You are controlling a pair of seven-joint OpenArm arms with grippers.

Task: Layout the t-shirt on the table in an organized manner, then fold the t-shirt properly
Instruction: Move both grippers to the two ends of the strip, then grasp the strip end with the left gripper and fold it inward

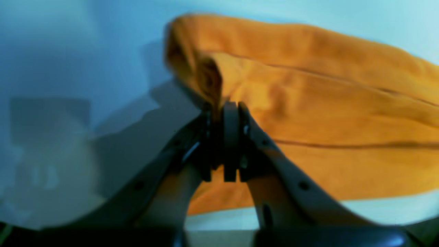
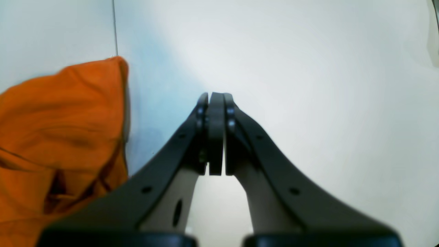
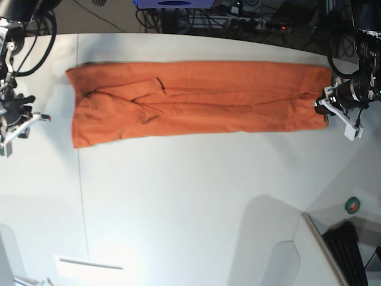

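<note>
The orange t-shirt (image 3: 196, 104) lies on the white table (image 3: 178, 196) as a long flat strip, folded lengthwise, across the far half. My left gripper (image 3: 323, 107) is at the strip's right end. In the left wrist view it (image 1: 224, 109) is shut on a pinch of the t-shirt's (image 1: 308, 103) edge, which bunches up at the jaws. My right gripper (image 3: 27, 122) is off the strip's left end, a short way from the cloth. In the right wrist view it (image 2: 216, 97) is shut and empty over bare table (image 2: 308, 85), with the t-shirt (image 2: 61, 130) to its left.
A thin dark seam (image 3: 80, 196) runs down the table's left part. A green tape roll (image 3: 353, 205) and a dark keyboard (image 3: 348, 250) lie beyond the table's near right edge. Cables and gear (image 3: 238, 12) line the far edge.
</note>
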